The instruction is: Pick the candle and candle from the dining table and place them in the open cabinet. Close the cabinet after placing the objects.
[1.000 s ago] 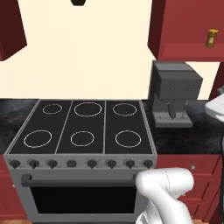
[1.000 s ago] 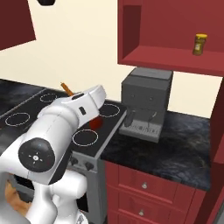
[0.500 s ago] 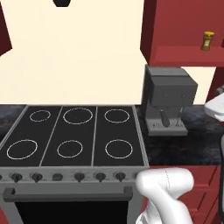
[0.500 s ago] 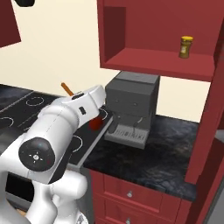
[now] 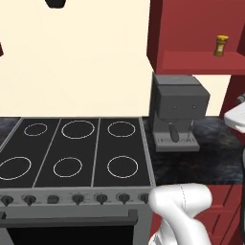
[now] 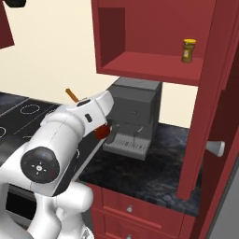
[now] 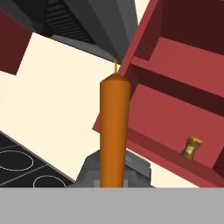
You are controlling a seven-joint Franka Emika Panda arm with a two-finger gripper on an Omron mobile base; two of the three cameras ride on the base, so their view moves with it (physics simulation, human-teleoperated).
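Black stove point(image 5: 76, 148), marbled counter point(image 6: 140, 170), open cabinet point(image 6: 154, 60); far wall seemingly cream.

Orange taper candle point(image 7: 114, 131) upright in front of the hand camera, wick up. Tan jar candle point(image 6: 188, 50) stands on open red cabinet point(image 6: 154, 63) shelf.

Both base views face coffee machine point(image 5: 175, 111) point(image 6: 135, 115) from left, right behind arm; hand view close below, tilted up.
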